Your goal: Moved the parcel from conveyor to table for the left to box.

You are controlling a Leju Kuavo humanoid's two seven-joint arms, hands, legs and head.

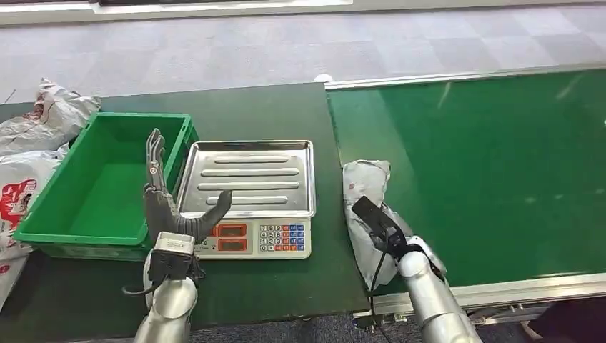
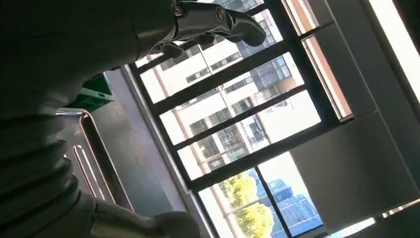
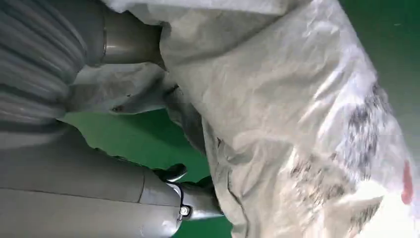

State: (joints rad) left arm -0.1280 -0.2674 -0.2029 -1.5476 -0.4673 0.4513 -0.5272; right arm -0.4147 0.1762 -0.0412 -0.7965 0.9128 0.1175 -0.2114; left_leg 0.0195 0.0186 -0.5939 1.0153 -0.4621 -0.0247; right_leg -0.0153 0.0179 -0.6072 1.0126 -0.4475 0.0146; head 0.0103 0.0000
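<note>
Contact is made by the right robot hand [image 1: 376,223] closing around the grey parcel [image 1: 364,187] at the conveyor [image 1: 493,171] edge beside the bench [image 1: 286,286], while the left robot hand [image 1: 166,207] waits wide and empty near the green box [image 1: 43,221], so transfer and boxing both remain.

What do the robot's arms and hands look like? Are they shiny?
Yes. Both arms are shiny silver tubes. The left hand has dark grey jointed fingers, a thick grey thumb, and a small boxy block at the wrist. The right hand is dark too, with a thin black cable running along its wrist.
</note>
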